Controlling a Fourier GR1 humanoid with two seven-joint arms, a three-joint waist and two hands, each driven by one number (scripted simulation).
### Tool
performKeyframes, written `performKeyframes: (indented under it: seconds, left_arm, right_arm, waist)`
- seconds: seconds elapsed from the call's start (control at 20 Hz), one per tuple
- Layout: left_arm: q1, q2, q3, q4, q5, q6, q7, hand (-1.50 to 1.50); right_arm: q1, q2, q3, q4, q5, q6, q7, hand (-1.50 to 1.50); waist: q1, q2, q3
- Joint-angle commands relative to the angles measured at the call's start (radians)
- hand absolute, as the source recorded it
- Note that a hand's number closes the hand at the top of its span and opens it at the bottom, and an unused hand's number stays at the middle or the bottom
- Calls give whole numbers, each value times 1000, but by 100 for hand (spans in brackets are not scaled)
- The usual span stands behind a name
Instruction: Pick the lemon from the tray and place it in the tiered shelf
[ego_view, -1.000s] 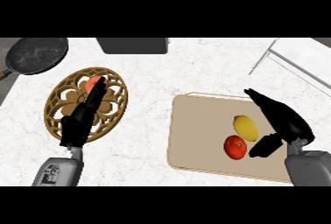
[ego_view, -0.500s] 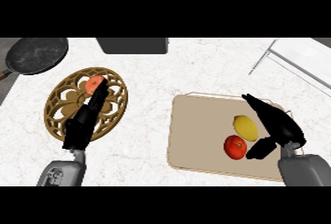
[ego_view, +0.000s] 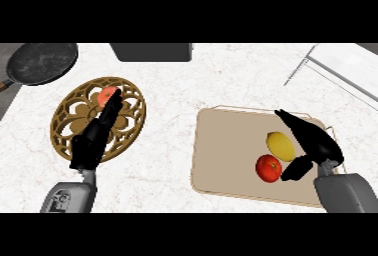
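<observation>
Beside lemon (ego_view: 280, 144) — right hand (ego_view: 314, 142)

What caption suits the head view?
Right hand open beside the lemon on the tray; left hand rests.

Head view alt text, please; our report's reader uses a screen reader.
The right hand hovers open beside a lemon and a tomato on a beige tray. The left hand rests over a round trivet.

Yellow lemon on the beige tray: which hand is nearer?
Right. The right hand hangs open beside the yellow lemon; the left hand lies far off over the round golden trivet.
</observation>
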Motion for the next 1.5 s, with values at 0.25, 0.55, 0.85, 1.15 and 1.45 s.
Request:
performKeyframes:
  seconds: [0.25, 0.55, 0.85, 1.15, 1.45]
  left_arm:
    - [21, -1, 6, 11, -3, -15, -30, 0]
    - [22, -12, 0, -38, -17, -4, 27, 0]
    - [7, -4, 12, -2, 5, -31, -6, 0]
    - [-34, -4, 0, 14, -2, -39, -2, 0]
    - [-66, -31, -16, 26, -7, -29, 14, 0]
  right_arm:
    - [-19, -26, 48, 97, 97, -26, -96, 150]
    - [-16, -11, 25, 65, 116, -76, -141, 150]
    - [-88, 173, -47, 58, 145, -165, 182, 150]
    - [-262, 259, -189, 102, 181, -431, 647, 150]
    - [-475, 262, -144, 165, 273, -800, 816, 150]
  waist:
    - [1, 0, 0]
    - [1, 0, 0]
    - [16, 6, 0]
    - [59, 20, 0]
    - [58, 13, 0]
